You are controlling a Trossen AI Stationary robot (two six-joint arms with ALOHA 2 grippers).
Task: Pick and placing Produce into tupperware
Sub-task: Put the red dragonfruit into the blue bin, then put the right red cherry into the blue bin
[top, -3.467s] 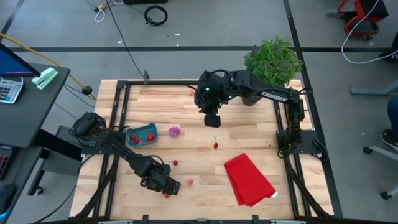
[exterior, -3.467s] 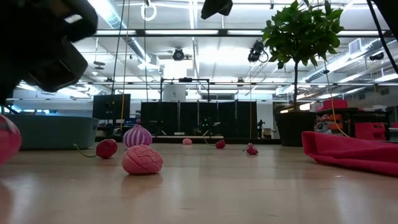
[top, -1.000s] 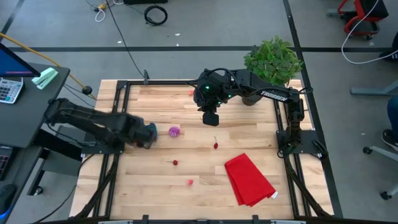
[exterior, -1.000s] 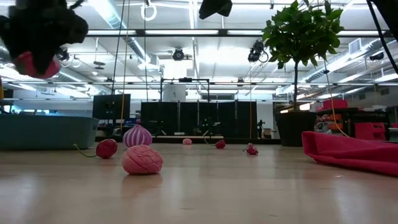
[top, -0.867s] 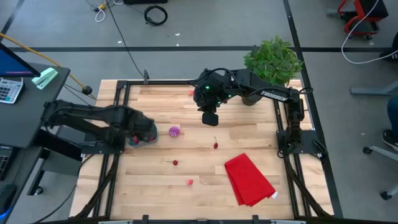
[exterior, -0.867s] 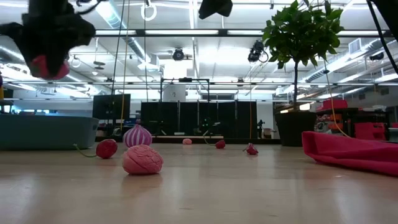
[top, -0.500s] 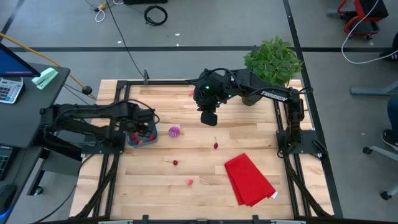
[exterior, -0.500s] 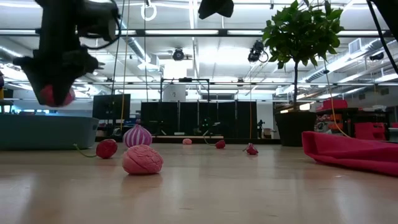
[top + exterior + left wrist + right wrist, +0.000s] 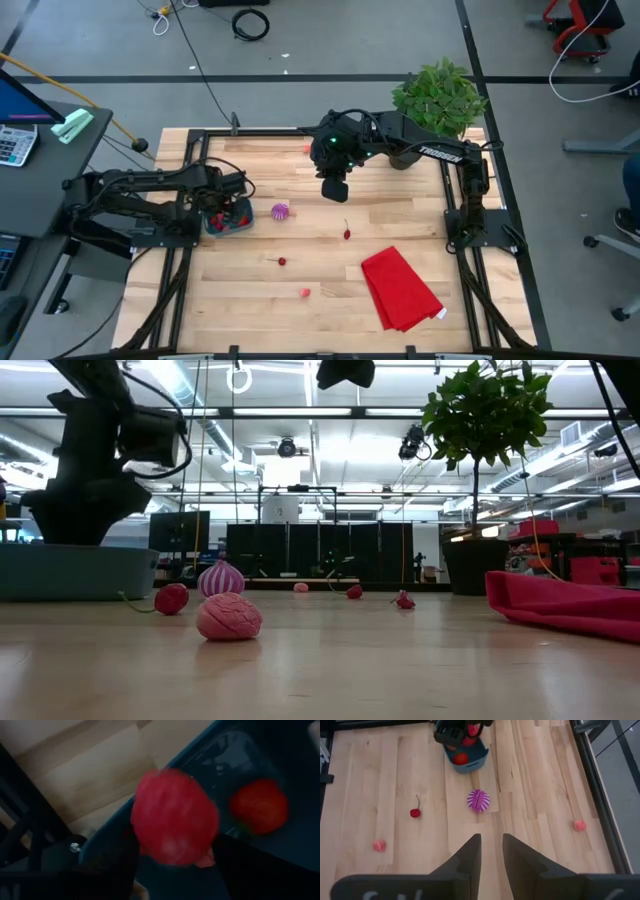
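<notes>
The teal tupperware (image 9: 228,222) stands at the table's left side. My left gripper (image 9: 226,206) reaches down into it, shut on the large red oval piece (image 9: 172,817). In the low view the tupperware's wall (image 9: 80,570) hides the fingertips and the piece. Another red piece (image 9: 259,806) lies inside the tupperware. The purple-and-white piece (image 9: 280,211) lies on the table just right of the tupperware. A stemmed cherry (image 9: 346,234), a small red piece (image 9: 282,262) and a pink piece (image 9: 305,293) lie loose. My right gripper (image 9: 337,190) hangs high over the table's middle, empty, with a narrow gap between its fingers (image 9: 491,852). My left gripper pinches the large red oval piece by its two sides (image 9: 142,837) between its two fingers. The fingers come from above, pointing down into the tupperware. The piece sits at the finger ends over the tupperware's floor. Whether it rests on the floor I cannot tell.
A folded red cloth (image 9: 400,288) lies at the near right. A potted plant (image 9: 440,100) stands at the far right corner. One pink piece (image 9: 308,150) lies near the far edge. A black frame (image 9: 300,131) runs round the table.
My left gripper has carried the red oval piece over the tupperware and gone down into it. In the low view the piece has sunk from high above the rim to behind the wall. My right gripper has kept still.
</notes>
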